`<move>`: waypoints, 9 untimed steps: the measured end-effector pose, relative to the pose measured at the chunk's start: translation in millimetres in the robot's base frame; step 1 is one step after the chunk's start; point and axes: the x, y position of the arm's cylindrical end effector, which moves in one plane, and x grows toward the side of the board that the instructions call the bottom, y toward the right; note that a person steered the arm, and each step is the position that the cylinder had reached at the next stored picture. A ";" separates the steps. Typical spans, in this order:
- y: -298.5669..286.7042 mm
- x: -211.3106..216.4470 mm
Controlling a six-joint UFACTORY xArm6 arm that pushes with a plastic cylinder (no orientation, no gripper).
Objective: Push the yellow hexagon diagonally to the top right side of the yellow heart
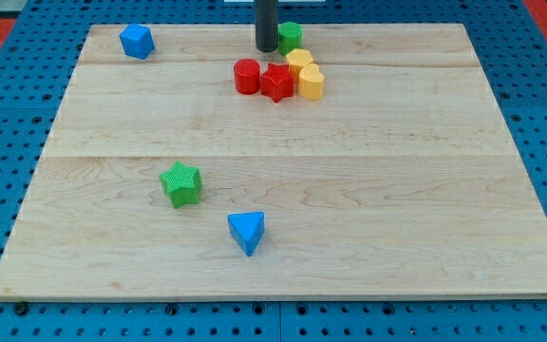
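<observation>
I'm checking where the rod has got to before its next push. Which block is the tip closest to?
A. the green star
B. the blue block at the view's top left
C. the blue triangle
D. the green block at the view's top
D: my tip stands just to the view's left of the green block at the board's top edge, far from the other three.

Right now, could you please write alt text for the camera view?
My tip rests near the board's top edge, left of a green block, above a cluster: red cylinder, red star, yellow hexagon, yellow heart.
</observation>
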 end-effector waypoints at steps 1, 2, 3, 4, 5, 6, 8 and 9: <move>0.0 9.2; 0.0 28.6; 21.3 44.2; 66.4 44.2; 118.3 44.2; 127.7 4.3; 149.4 1.5; 159.3 -8.0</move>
